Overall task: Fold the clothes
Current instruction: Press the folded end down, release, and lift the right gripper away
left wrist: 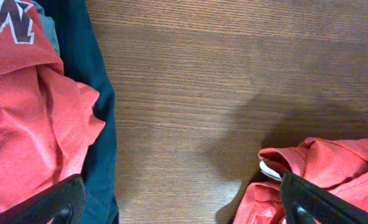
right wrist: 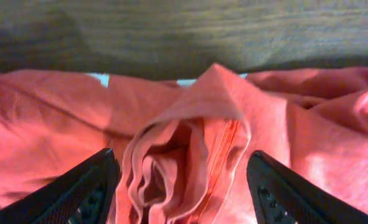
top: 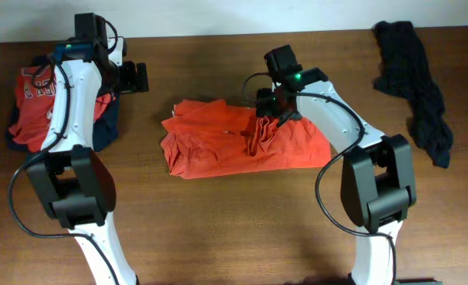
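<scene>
An orange-red garment [top: 218, 146] lies partly folded at the table's middle, with a bunched ridge of fabric [right wrist: 184, 162] near its centre. My right gripper [top: 269, 117] is open, its fingers on either side of that ridge [right wrist: 180, 186] without closing on it. My left gripper [top: 138, 77] is open and empty above bare wood [left wrist: 177, 205], between the garment's left edge [left wrist: 320, 168] and a pile of folded clothes [top: 43, 103]. The pile has a red shirt with white lettering [left wrist: 28, 112] on a dark blue garment [left wrist: 99, 124].
A dark navy garment [top: 412, 83] lies crumpled in a long strip at the table's far right. The wooden table [top: 241, 229] spreads in front of the orange garment. A white wall edge runs along the table's back.
</scene>
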